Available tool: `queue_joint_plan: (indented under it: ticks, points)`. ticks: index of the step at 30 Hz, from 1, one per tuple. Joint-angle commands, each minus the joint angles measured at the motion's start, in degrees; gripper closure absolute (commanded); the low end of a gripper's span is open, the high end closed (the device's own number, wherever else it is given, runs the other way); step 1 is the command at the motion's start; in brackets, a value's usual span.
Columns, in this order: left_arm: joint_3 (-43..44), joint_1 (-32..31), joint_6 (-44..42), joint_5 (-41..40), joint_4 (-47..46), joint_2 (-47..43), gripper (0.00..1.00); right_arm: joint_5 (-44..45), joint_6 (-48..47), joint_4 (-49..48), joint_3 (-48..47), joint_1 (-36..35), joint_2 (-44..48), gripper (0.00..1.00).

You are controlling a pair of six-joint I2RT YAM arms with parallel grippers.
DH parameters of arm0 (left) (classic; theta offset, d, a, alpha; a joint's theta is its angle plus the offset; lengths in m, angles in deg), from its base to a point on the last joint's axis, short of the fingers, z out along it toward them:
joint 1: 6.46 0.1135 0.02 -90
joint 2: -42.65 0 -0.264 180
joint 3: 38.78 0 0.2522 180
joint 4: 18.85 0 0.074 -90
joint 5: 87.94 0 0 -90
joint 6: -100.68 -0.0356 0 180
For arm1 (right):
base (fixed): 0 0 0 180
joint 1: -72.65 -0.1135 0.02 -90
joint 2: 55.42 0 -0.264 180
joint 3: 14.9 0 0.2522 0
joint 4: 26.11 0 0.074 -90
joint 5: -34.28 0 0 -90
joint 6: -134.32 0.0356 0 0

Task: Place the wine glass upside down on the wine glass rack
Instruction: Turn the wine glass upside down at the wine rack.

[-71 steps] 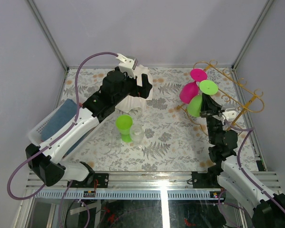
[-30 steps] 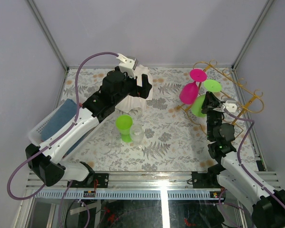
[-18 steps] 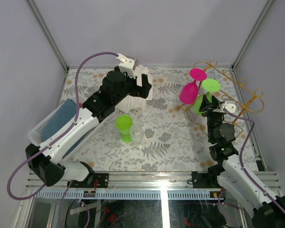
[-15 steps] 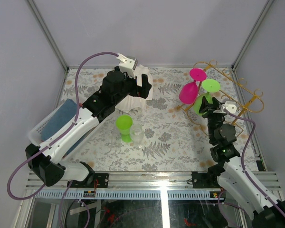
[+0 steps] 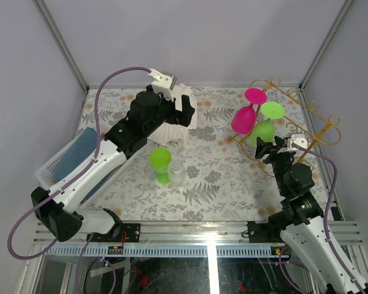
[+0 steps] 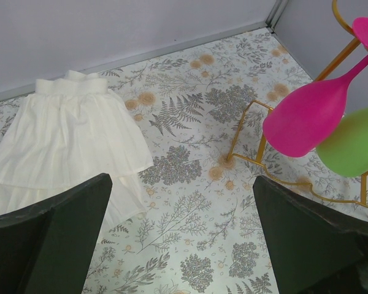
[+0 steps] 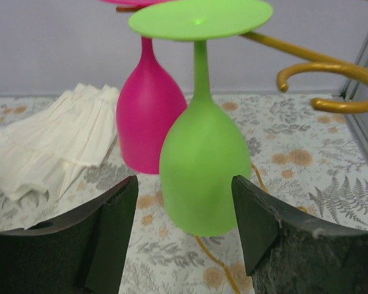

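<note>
Top external view, biggest first: the patterned bench (image 5: 202, 190) fills the floor of the cell; the gold wine glass rack (image 5: 322, 119) stands at its 2 o'clock corner; a white basket (image 5: 49, 166) sits at the 9 o'clock edge; a white cloth (image 5: 179, 119) lies toward 12 o'clock. The left tool (image 6: 181, 184) hangs over that cloth with its jaws wide apart and nothing between them.

The green wine glass (image 7: 202, 159) hangs upside down on the rack, foot on the rails and bowl down; the pink wine glass (image 7: 147, 116) hangs just beside it at its 10 o'clock; whether the two bowls touch I cannot tell. The right tool (image 5: 265, 149) sits at the green bowl's 6 o'clock, jaws parted on either side of it and gripping nothing; the placing looks done.

A green cup (image 5: 160, 162) and a clear glass (image 5: 176, 173) stand together near the bench's middle.

The risk, as I judge it, lies in backing away; a finger that clips the bowl would swing it into the pink glass or slide the foot along the rails toward their open end; a straight pull toward 6 o'clock with jaws kept apart would avoid that.
</note>
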Motion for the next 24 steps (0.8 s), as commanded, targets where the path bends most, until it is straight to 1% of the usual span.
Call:
queue_joint_plan:
  ticks: [1, 4, 8, 14, 17, 19, 22, 24]
  points:
    - [-0.04, -0.1, -1.06, -1.17, -2.45, -1.52, 0.0, -8.47, -0.31, 10.06, -4.4, 0.27, 1.33, 0.31]
    - [-0.02, -0.19, -0.98, -1.1, -2.53, -1.66, 0.0, -13.32, -0.25, 12.56, -4.82, 0.23, 1.4, 0.32]
    - [-0.15, -0.1, -1.04, -1.25, -2.63, -1.95, 0.0, -19.01, 0.13, 13.16, -4.2, 0.16, -0.08, 0.31]
    - [-0.09, -0.06, -1.15, -1.48, -2.64, -1.94, 0.0, -22.66, -0.82, 12.91, -2.78, -0.56, -3.53, 0.31]
    - [-0.1, -0.12, -1.24, -1.73, -2.63, -1.98, 0.0, -21.7, -0.99, 11.94, -2.59, -2.44, -5.51, 0.32]
    - [-0.1, -0.09, -1.32, -1.9, -2.64, -1.94, 0.0, -19.43, -1.65, 11.62, -2.75, -4.92, -7.41, 0.33]
    - [-0.24, -0.12, -1.39, -1.96, -2.64, -2.01, 0.0, -12.49, -3.25, 10.84, -3.24, -12.4, -11.15, 0.34]
    - [-0.25, -0.14, -1.48, -2.15, -2.64, -1.93, 0.0, -8.28, -4.12, 9.87, -3.62, -15.93, -14.19, 0.34]
